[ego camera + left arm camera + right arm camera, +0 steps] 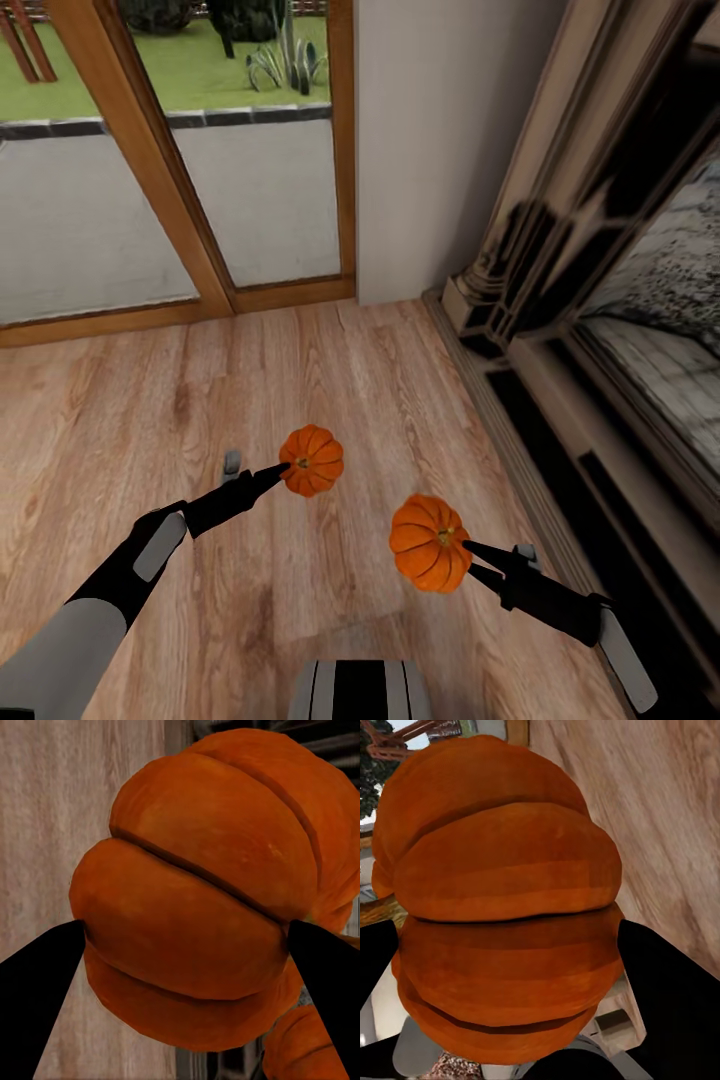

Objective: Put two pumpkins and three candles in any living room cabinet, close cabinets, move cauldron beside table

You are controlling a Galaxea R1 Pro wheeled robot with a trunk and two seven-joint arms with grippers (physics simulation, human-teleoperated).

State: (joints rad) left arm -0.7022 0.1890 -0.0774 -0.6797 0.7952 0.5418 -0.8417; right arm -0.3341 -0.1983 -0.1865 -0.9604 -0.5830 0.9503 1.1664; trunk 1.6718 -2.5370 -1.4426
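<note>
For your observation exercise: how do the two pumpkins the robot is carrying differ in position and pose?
The left pumpkin sits farther from the robot, held in the left gripper; the right pumpkin, in the right gripper, is nearer and closer to the fireplace. Both are orange, ribbed, held above the wood floor.

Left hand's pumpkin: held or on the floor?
Held. The left hand is shut on the pumpkin, its fingers pressing both sides in the wrist view, wood floor behind it.

A light wood plank floor (150, 420) is lying beneath the jaws; beyond them a wooden-framed glass door (200, 200) is showing grass, and an ornate stone fireplace (560, 300) is standing beside the right-hand jaws.
</note>
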